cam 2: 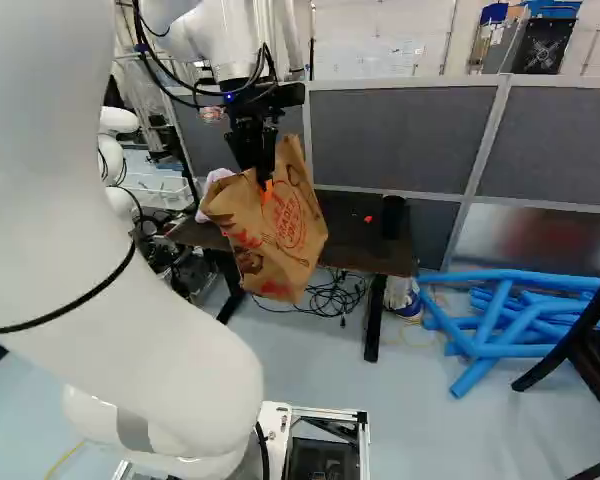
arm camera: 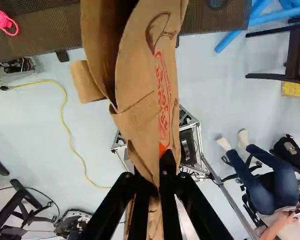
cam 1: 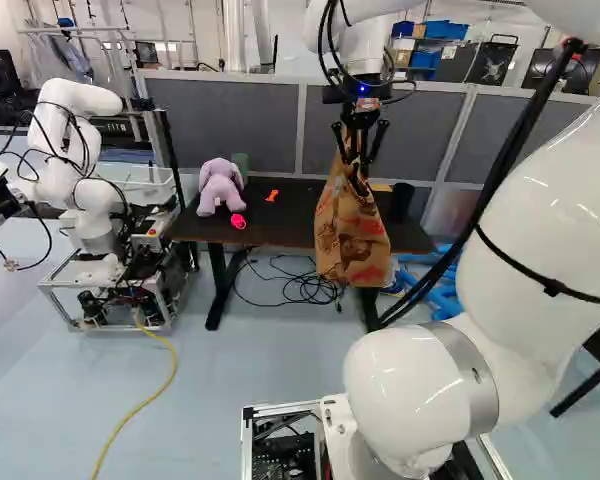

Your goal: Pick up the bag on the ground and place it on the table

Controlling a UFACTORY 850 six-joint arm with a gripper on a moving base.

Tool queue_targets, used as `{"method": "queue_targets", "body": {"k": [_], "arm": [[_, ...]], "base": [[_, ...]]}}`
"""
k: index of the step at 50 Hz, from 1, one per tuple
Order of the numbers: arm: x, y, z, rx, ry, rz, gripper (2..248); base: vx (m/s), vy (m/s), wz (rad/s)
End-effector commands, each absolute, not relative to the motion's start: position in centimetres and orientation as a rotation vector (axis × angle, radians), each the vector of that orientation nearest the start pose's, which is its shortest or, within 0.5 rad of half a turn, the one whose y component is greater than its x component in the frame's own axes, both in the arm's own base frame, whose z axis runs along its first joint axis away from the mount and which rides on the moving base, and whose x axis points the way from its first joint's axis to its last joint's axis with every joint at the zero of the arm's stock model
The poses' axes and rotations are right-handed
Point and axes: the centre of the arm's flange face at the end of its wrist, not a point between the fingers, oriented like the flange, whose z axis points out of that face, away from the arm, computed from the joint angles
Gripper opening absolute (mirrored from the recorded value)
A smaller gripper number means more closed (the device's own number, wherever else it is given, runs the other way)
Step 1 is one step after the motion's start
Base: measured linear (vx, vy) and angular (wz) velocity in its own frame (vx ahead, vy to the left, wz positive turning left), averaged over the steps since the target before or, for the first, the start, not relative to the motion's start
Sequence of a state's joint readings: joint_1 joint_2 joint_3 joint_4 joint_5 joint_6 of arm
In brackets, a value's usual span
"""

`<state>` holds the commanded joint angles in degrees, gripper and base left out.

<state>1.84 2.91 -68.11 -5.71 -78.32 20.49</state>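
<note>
From left base only, plush (cam 1: 220, 187) shows whole.

Arm (cam 1: 540, 220): glossy white, fat rounded links, silver-grey band (cam 1: 477, 382) round a low joint. Thin black strap (cam 1: 553, 287) round one link. Thick black cable bundle (cam 1: 521, 135) alongside, thinner black loops at the wrist. Small blue light (cam 1: 362, 89) there. Gripper (cam 2: 266, 183) black, orange pads. Base frame (cam 2: 363, 440) silver metal, open, dark hardware inside.
</note>
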Motion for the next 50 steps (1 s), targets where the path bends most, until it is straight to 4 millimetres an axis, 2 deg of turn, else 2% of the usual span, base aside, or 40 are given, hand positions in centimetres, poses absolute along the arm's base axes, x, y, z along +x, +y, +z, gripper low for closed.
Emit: {"method": "queue_targets", "body": {"k": [50], "arm": [[42.06, 0.48, 66.79, -3.220, 0.485, 0.173, 27]], "base": [[0.134, 0.001, -0.007]]}}
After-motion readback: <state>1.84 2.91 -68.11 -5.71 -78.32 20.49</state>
